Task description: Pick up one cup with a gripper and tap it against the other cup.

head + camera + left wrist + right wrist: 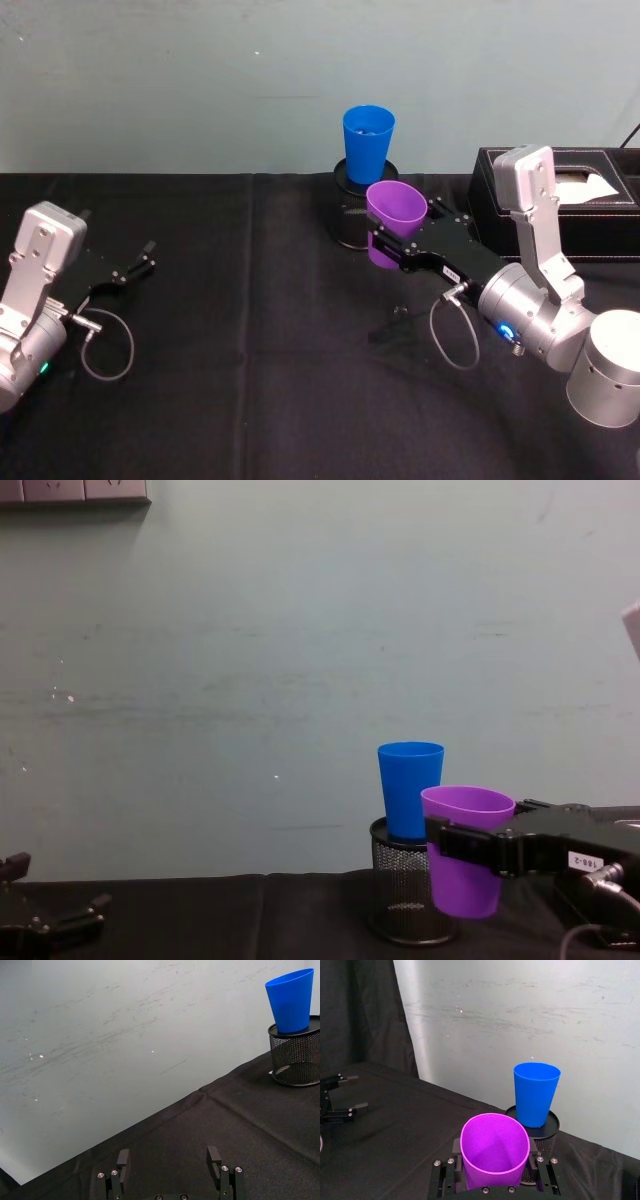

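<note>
In the chest view my right end effector grips the purple cup clear of the tabletop, just beside the blue cup, which stands on the mesh holder. Its white label seems to read 168-2. In the left wrist view, the left end effector is spread wide.

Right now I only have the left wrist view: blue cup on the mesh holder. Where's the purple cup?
Observer: The right gripper is shut on the purple cup, held aloft just in front of the blue cup.
Operator: Rims level?
Observer: No, the chest view shows purple's rim lower than blue's.
Operator: Left gripper in the way?
Observer: No, the left gripper sits open far to the left, well apart from both cups.
</note>
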